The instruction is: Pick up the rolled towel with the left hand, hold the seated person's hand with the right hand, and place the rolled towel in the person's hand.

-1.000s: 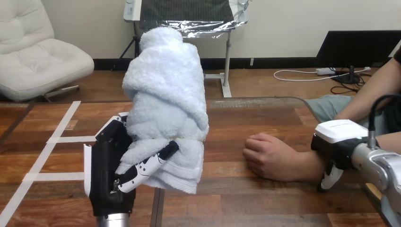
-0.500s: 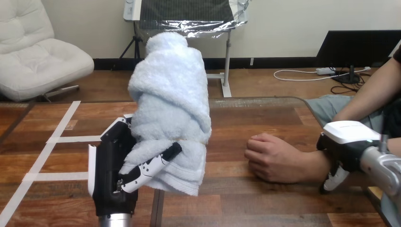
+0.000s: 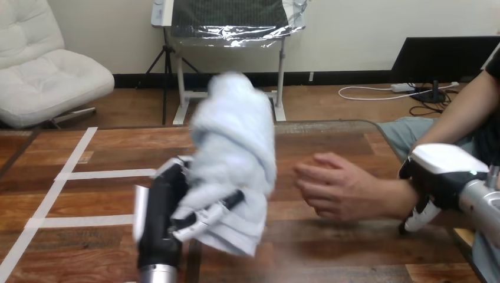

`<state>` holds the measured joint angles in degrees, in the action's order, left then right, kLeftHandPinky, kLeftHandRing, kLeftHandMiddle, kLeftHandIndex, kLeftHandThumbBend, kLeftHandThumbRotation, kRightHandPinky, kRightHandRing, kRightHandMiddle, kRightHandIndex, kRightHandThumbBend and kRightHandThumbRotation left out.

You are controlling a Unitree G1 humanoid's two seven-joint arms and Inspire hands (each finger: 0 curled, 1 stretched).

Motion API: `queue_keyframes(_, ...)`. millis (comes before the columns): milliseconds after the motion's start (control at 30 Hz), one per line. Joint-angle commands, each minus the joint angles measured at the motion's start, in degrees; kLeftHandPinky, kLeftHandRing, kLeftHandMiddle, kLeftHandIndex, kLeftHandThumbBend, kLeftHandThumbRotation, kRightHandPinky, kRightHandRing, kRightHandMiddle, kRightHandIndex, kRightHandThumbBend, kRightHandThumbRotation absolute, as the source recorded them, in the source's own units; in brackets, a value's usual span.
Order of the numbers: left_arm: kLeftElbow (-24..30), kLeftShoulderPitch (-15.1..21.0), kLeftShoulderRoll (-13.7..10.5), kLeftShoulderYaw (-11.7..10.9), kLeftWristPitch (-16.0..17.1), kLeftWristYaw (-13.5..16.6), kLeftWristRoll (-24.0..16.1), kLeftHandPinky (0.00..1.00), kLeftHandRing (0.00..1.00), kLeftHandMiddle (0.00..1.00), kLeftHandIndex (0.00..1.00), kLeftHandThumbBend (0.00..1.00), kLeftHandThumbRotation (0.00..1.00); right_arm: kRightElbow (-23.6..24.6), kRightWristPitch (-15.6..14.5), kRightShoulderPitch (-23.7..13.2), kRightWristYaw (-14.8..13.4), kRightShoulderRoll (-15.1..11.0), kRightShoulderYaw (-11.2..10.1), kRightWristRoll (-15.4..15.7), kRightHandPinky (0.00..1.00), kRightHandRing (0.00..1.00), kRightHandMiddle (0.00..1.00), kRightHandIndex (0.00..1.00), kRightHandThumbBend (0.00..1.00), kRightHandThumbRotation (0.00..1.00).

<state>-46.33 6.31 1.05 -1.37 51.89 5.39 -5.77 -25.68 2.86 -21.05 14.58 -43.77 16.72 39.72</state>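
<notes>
Surface: a wooden table [image 3: 348, 253] of dark planks, with strips of white tape [image 3: 100, 174] laid across its left part.
Towel: the rolled towel [image 3: 236, 141] is off the table, standing nearly upright with its top leaning slightly to the right. It is held up at the view's centre, near the person's hand but not touching it.
Left hand: the left hand [image 3: 165, 212] is clenched round the lower end of the roll, its fingers wrapped across the front of the cloth.
Right hand: the right hand [image 3: 439, 177] lies over the person's wrist [image 3: 401, 197] at the right edge, with a finger hooked under it, so it looks to be grasping the wrist.
Person's hand: the person's hand [image 3: 333, 188] is low over the table, right of centre. Its fingers are loosely bent and point toward the towel, and it holds nothing.
Step in hand: the towel is lifted and the wrist appears secured, so this looks like the carry toward the person's hand.
Next move: the roll probably has to cross the short gap to the right and come down into the palm. The palm would need to face it more openly, and the left hand should let go only once the towel is seated there.
</notes>
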Motion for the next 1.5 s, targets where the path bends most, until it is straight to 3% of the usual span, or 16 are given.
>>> queue_keyframes(0, -5.69, 7.89, -2.5, 0.71, -0.41, 2.97, -4.24, 0.28, 0.35, 0.42, 0.5, 0.61, 0.0, 6.03, -1.13, -1.77, -1.1, 0.18, -4.65, -3.28, 0.15, 0.23, 0.33, 0.39, 0.69, 0.0)
queue_keyframes(467, -16.52, 13.72, -4.65, 2.23, -2.9, 5.1, -8.35, 0.27, 0.33, 0.42, 0.5, 0.63, 0.03, 11.35, -2.63, -0.04, -1.31, -0.69, -7.03, -3.82, 0.12, 0.2, 0.29, 0.37, 0.71, 0.0)
queue_keyframes(600, -18.32, 14.93, -5.28, 3.54, -4.68, 7.32, -10.81, 0.28, 0.34, 0.42, 0.5, 0.64, 0.07, 13.91, -4.11, 0.62, -0.76, -0.64, -8.01, -3.86, 0.12, 0.2, 0.29, 0.36, 0.71, 0.0)
queue_keyframes(1000, -20.78, 16.89, -5.26, 5.91, -5.55, 10.22, -13.84, 0.3, 0.35, 0.42, 0.5, 0.62, 0.09, 19.08, -6.32, 2.0, 0.48, -0.83, -9.73, -3.82, 0.13, 0.21, 0.3, 0.36, 0.73, 0.0)
queue_keyframes(1467, -21.68, 18.2, -3.68, 7.85, -6.07, 11.86, -14.7, 0.26, 0.33, 0.42, 0.49, 0.63, 0.17, 22.46, -5.57, 3.21, 0.06, -0.62, -11.24, -4.5, 0.13, 0.19, 0.29, 0.34, 0.75, 0.0)
